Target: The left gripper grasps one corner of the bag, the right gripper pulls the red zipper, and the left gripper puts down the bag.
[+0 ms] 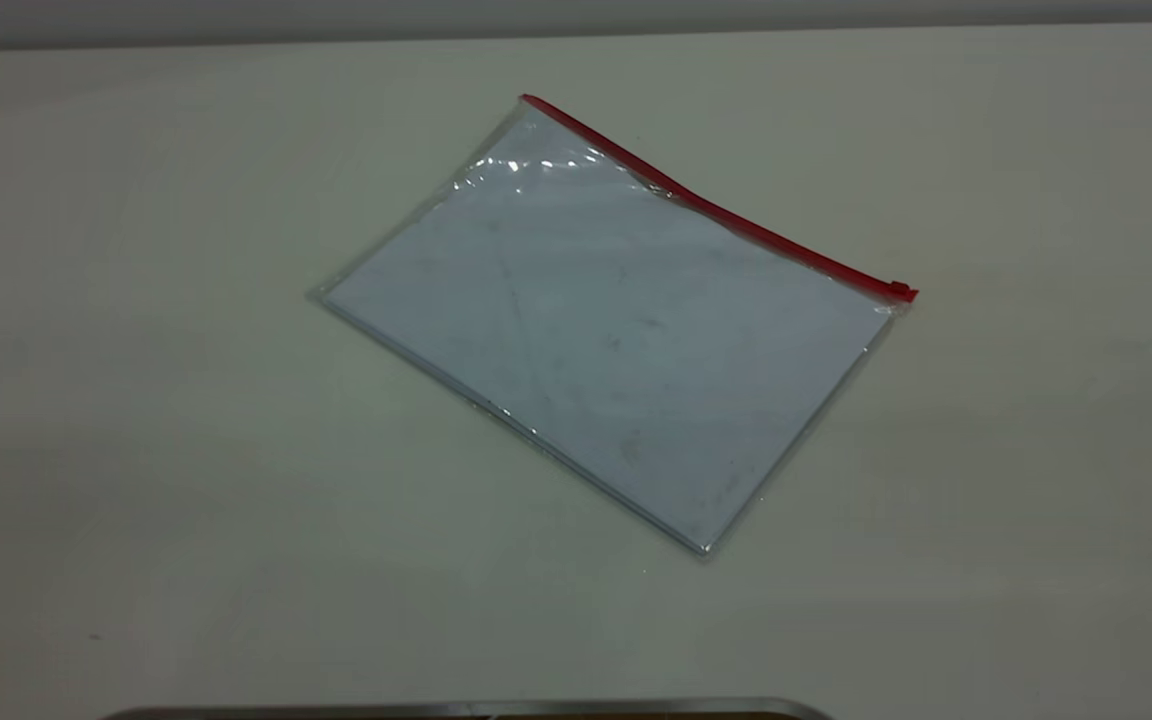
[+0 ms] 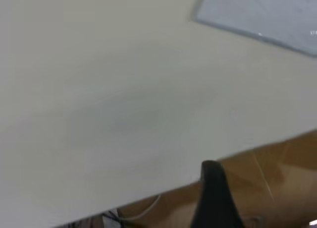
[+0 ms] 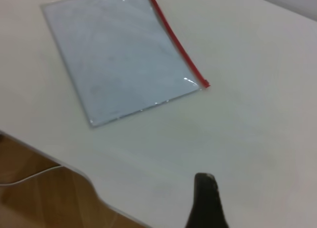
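The bag [image 1: 606, 320] lies flat on the white table, clear plastic with white paper inside. The red zipper [image 1: 716, 210] runs along its far long edge, with the slider tab [image 1: 901, 291] at the right end. One red-strip corner [image 1: 528, 102] is at the far end. Neither gripper shows in the exterior view. In the left wrist view, the black tip of my left gripper [image 2: 212, 171] hangs past the table edge, far from the bag [image 2: 262, 15]. In the right wrist view, the tip of my right gripper [image 3: 205, 181] is above bare table, apart from the bag [image 3: 119, 54] and zipper [image 3: 176, 42].
The white table [image 1: 136, 400] ends near both grippers, with wooden floor [image 2: 277, 173] below. A white cable [image 3: 29, 176] lies on the floor. The table's cut-out edge, with brown floor beyond, shows at the near edge of the exterior view.
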### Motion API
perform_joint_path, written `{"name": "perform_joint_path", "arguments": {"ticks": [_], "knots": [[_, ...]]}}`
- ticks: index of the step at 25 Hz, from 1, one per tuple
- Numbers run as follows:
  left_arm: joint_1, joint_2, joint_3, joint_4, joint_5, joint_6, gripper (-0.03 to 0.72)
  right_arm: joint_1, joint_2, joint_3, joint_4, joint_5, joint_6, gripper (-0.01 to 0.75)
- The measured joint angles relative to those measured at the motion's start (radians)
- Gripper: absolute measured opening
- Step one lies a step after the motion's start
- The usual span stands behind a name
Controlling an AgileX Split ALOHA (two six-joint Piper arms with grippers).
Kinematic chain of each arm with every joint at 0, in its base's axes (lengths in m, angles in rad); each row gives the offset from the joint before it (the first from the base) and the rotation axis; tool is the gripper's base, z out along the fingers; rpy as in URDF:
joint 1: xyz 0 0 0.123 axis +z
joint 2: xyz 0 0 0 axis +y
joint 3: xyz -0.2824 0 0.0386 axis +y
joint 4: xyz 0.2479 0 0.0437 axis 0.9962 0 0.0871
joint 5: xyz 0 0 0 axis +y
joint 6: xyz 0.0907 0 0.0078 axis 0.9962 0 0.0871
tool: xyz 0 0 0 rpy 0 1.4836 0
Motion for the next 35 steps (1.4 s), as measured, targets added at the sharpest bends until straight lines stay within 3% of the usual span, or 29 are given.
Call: {"name": "perform_joint_path", "arguments": {"ticks": [24, 31, 35], "knots": [[-0.002, -0.007, 0.080, 0.001, -0.030, 0.005, 0.581, 0.000, -0.017, 0.008, 0.003, -0.002, 0.004, 0.591], [0.127, -0.096, 0.080, 0.001, -0.030, 0.005, 0.581, 0.000, -0.017, 0.008, 0.003, -0.002, 0.004, 0.591], [0.152, -0.147, 0.080, 0.001, -0.030, -0.002, 0.580, 0.000, -0.017, 0.008, 0.003, -0.002, 0.004, 0.591]]}}
